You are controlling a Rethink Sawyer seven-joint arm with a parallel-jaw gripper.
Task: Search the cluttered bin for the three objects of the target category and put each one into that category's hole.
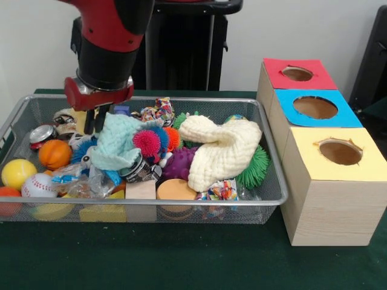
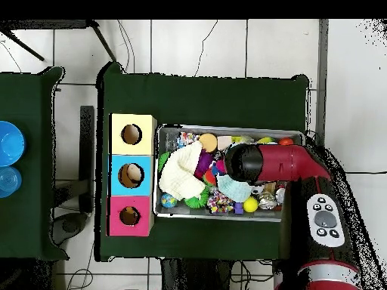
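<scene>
Silver mesh bin (image 1: pixel 266 199); red-faced hole (image 1: pixel 297 74); cream cloth (image 1: pixel 225 148); orange ball (image 1: pixel 55 153).

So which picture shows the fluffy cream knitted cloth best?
The front view: the cream knitted cloth lies draped, folds plain, in the silver wire-mesh bin. The overhead view shows it smaller and less clearly.

A table (image 1: pixel 181 260) covered in dark green cloth is shown before a plain pale wall (image 1: pixel 290 30). A black stand (image 1: pixel 181 48) is seen against that wall behind the table. From above, a floor (image 2: pixel 196 45) of pale tiles with dark joints is seen, crossed by thin black cables (image 2: pixel 204 34). A second green-covered table (image 2: pixel 30 113) is set to one side, on which two blue bowls (image 2: pixel 9 143) are placed.
</scene>
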